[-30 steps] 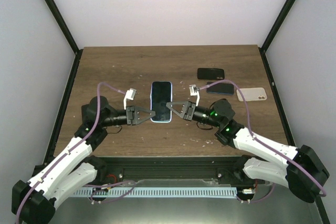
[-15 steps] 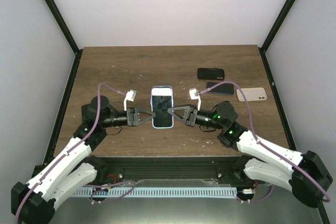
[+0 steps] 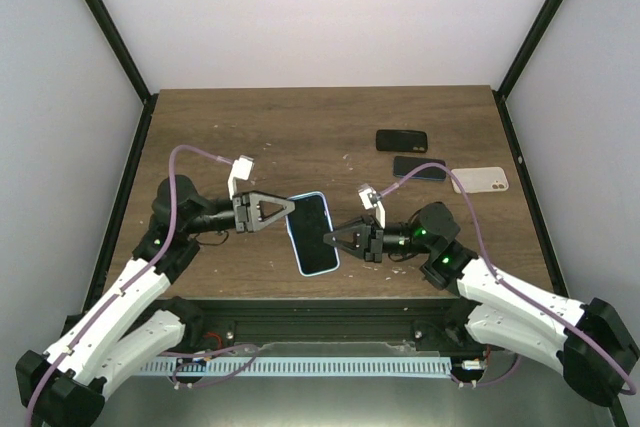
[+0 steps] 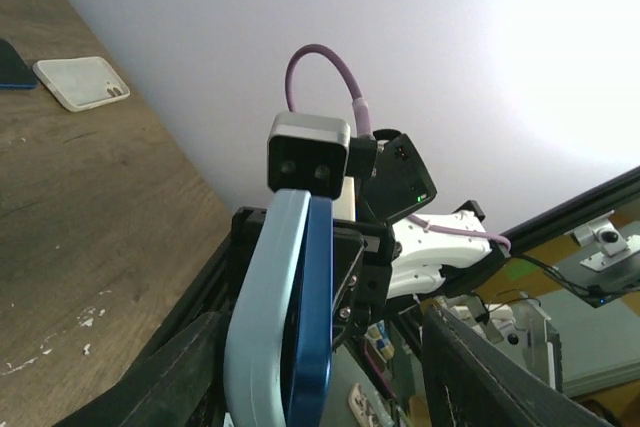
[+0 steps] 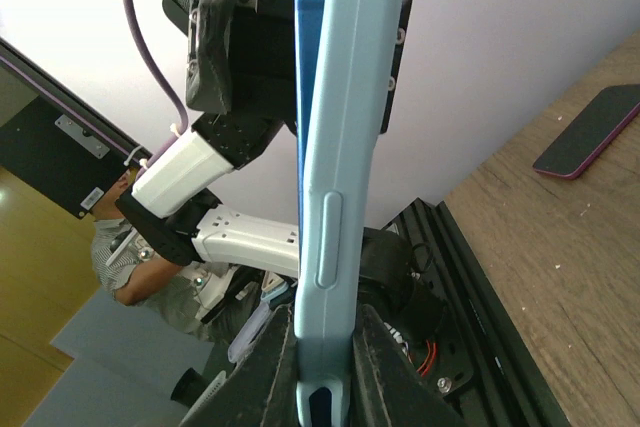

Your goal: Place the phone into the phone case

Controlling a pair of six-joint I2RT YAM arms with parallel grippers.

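A dark blue phone [image 3: 313, 235] sits in a light blue rubbery phone case [image 5: 335, 197]. The pair hangs tilted above the brown wooden bench [image 3: 250, 127], between two robot arms. The right claw [image 3: 332, 238] is clamped together on the long edge of the case nearest it and appears to carry the weight. The left claw [image 3: 288, 206] has its jaws apart around the opposite upper corner without pinching it; its own wrist view shows one finger standing clear of the phone. Edge-on from both wrists, a strip of dark blue phone body shows beside the pale case wall rather than hidden behind it. The phone therefore looks laid into the case but perhaps not pressed flush along that side, though this is hard to be sure of. The task seems mostly done, and what likely remains is snapping in that last edge and setting the cased phone down. Well beyond the right claw, three things lie on the bench apart from both arms: a black oblong phone-like item [image 3: 401, 139], a second dark phone-like slab [image 3: 412, 171] and a pale cream case [image 3: 479, 180].
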